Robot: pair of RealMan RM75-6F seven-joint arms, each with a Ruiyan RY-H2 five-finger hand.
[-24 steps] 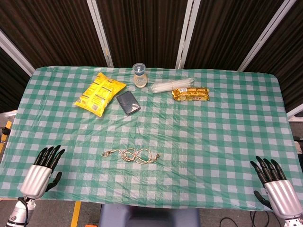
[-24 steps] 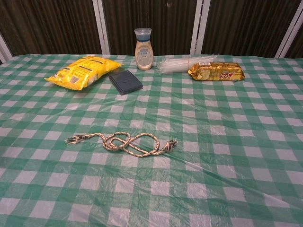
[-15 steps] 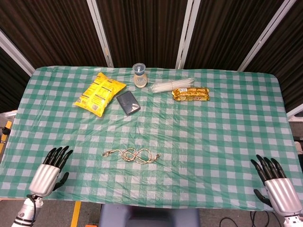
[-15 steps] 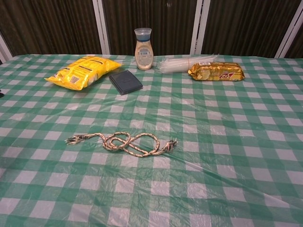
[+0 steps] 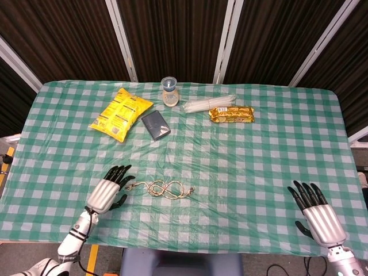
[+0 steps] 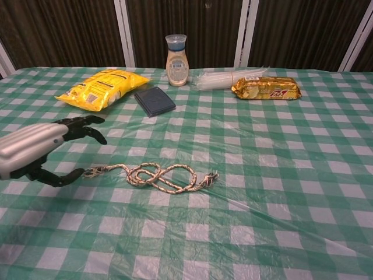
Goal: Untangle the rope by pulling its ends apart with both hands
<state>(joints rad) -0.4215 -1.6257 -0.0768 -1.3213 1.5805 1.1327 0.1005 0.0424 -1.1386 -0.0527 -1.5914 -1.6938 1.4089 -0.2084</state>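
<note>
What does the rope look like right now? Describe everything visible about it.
The rope is a thin braided cord, tan flecked with darker strands, lying flat on the checked tablecloth near the front edge. Its middle is tangled in loose loops; both ends look frayed. The left hand is open by its left end, thumb tip close, contact unclear.

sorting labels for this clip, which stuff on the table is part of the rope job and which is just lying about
Part of the job:
- rope, tangled, lying near the front
- left hand, open, at the rope's left end
- right hand, open, far from the rope

Just lying about:
- yellow snack bag
- dark wallet
- bottle
- bundle of straws
- gold biscuit pack
</note>
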